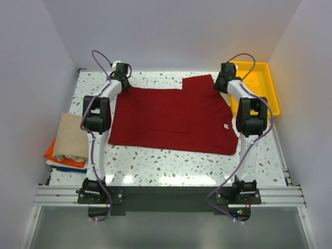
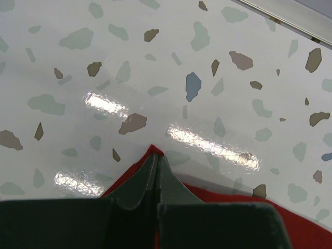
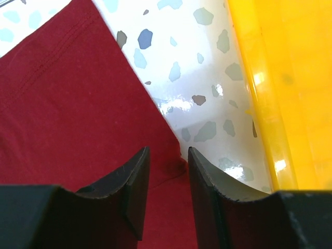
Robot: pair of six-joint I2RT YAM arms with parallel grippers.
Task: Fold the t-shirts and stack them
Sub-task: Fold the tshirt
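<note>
Left gripper [image 2: 155, 162] clenched on corner of dark red t-shirt [image 1: 171, 116]; right gripper [image 3: 168, 154] jaws apart astride its edge. Shirt lengthwise left-right, neck rightward, near yellow tray [image 1: 263, 85].

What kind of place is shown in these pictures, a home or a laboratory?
Probably a laboratory test cell: plain white walls enclose a speckled table, and the left arm and right arm are bolted to a metal rail.

table [image 1: 171, 165]: red tee [image 1: 171, 116], stack [image 1: 70, 137], tray [image 1: 262, 78]
</note>
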